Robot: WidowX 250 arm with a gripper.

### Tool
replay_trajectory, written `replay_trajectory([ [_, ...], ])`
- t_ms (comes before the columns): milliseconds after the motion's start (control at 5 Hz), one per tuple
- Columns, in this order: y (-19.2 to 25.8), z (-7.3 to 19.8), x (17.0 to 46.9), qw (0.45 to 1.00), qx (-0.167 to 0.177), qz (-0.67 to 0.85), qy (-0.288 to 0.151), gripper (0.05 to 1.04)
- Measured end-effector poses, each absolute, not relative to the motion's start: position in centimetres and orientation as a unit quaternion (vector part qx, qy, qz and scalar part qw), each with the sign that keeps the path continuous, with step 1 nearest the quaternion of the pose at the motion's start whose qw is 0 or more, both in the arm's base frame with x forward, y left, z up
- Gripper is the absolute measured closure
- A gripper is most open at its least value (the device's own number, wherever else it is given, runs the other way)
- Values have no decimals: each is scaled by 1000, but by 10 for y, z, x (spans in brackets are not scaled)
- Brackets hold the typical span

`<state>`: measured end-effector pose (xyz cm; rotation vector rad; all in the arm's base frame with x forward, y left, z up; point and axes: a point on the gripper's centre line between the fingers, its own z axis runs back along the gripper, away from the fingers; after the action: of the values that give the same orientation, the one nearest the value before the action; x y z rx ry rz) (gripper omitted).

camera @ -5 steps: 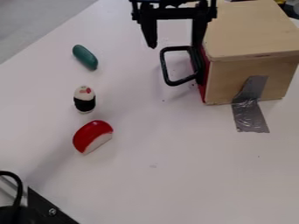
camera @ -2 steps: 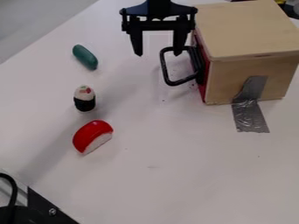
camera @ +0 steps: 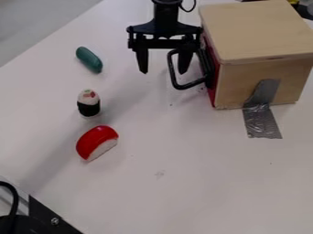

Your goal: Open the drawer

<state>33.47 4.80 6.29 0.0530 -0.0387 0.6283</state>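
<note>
The gripper is open at the top centre, its two fingers pointing down on either side of the left bar of the black handle. Its right finger overlaps the loop of the handle in the view; whether they touch I cannot tell. The handle sticks out leftward from the red drawer front, which sits flush against the wooden box. The drawer looks closed.
Left of the box lie a green oblong piece, a white and black roll and a red and white piece. Grey tape fixes the box to the table. Black hardware stands at the lower left.
The gripper has shifted left and come down, away from above the box's left edge to beside the handle. The drawer, its handle and the loose pieces have stayed in place.
</note>
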Motion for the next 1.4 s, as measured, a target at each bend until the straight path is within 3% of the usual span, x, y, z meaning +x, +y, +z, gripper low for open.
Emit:
replay_trajectory([
  [1000, 54, 33, 363, 933, 37, 357, 7, 83],
  [1200, 56, 31, 366, 932, 38, 361, 7, 130],
  [1400, 61, 30, 366, 928, 46, 369, 3, 415],
])
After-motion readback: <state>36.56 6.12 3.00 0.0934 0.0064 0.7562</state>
